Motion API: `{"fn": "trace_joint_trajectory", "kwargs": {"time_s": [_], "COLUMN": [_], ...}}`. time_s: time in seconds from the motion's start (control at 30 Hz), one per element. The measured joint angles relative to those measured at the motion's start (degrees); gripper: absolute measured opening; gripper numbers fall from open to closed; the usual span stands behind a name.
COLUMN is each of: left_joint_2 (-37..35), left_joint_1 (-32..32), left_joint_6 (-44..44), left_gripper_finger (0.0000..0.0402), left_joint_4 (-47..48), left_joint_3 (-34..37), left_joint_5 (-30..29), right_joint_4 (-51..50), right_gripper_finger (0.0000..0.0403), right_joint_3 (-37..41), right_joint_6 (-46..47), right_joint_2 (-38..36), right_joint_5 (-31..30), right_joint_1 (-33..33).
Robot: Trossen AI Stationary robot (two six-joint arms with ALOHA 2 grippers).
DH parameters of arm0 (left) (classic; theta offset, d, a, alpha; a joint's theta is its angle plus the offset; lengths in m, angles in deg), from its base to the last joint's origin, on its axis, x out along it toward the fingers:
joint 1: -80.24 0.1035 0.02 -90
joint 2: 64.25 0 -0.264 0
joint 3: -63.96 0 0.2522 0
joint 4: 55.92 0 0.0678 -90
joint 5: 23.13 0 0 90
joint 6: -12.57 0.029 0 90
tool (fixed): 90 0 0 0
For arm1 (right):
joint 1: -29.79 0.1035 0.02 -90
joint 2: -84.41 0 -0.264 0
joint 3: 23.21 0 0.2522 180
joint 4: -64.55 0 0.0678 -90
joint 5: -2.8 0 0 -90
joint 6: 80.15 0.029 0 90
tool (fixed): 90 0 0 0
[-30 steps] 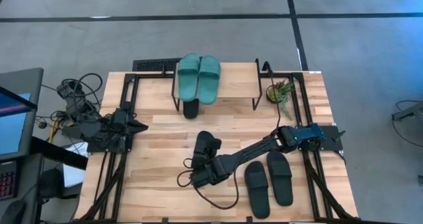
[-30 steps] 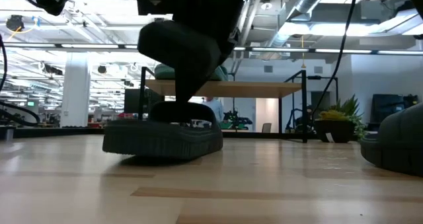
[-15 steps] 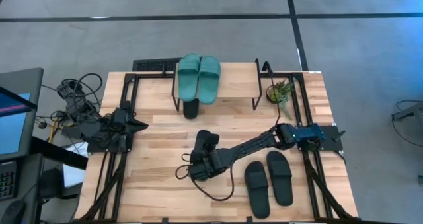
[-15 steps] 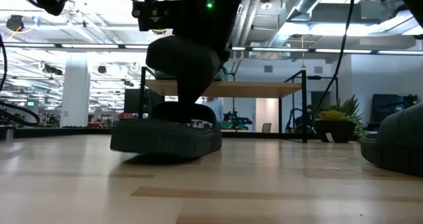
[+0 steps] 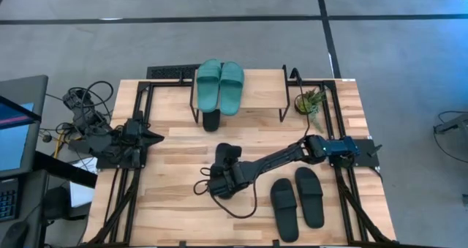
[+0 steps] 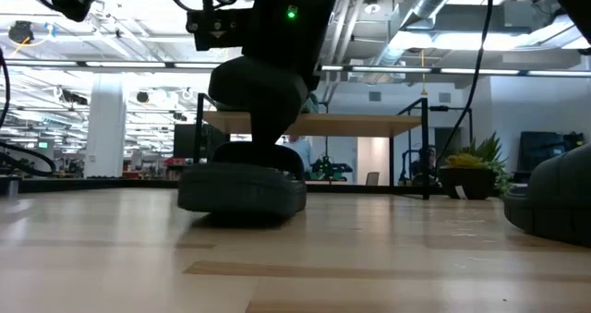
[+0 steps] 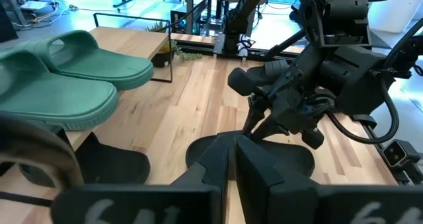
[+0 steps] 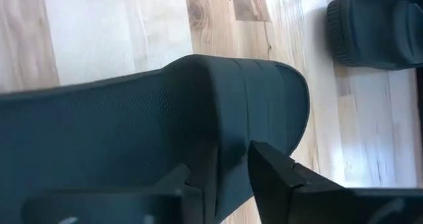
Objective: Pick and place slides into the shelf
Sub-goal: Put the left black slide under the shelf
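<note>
A black slide lies mid-table, its sole down on the wood. My right gripper reaches in from the right and is closing on its strap. The shelf stands at the far edge with the teal pair on its top board. Another black slide pokes out from under that board. A black pair lies flat near the right front. My left gripper waits shut at the table's left side. My right gripper closes on the black slide's wide strap, whose edge passes between the two fingers. It comes from above, slanting in from the near side. The slide stays upright, and its sole looks to be resting on the table.
A small potted plant stands right of the shelf. Cables and a monitor sit off the table's left edge. Bare wood lies between the mid-table slide and the shelf, and another black slide lies close beside the mid-table one.
My right gripper has drawn toward the far edge, closing on the strap. The black slide has gone with it and turned about on the table, so the low view now sees it more end-on.
</note>
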State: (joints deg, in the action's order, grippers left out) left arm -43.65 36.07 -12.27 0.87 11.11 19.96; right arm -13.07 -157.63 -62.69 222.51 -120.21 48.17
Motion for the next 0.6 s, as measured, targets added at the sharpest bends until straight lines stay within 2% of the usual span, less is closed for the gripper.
{"fn": "trace_joint_trajectory", "kwargs": {"time_s": [0.17, 0.6], "left_joint_2": [0.0, 0.0], "left_joint_1": [0.0, 0.0], "left_joint_6": [-0.02, -0.55], "left_gripper_finger": [0.0013, 0.0013], "left_joint_4": [0.0, -0.02], "left_joint_3": [0.0, 0.0], "left_joint_5": [-0.5, -2.01], "right_joint_4": [0.11, -1.14], "right_gripper_finger": [0.0009, 0.0003], "right_joint_3": [-0.02, 0.0], "right_joint_6": [0.02, 0.57], "right_joint_2": [-0.07, -0.02], "right_joint_5": [-0.08, -3.13], "right_joint_1": [-0.54, -1.74]}}
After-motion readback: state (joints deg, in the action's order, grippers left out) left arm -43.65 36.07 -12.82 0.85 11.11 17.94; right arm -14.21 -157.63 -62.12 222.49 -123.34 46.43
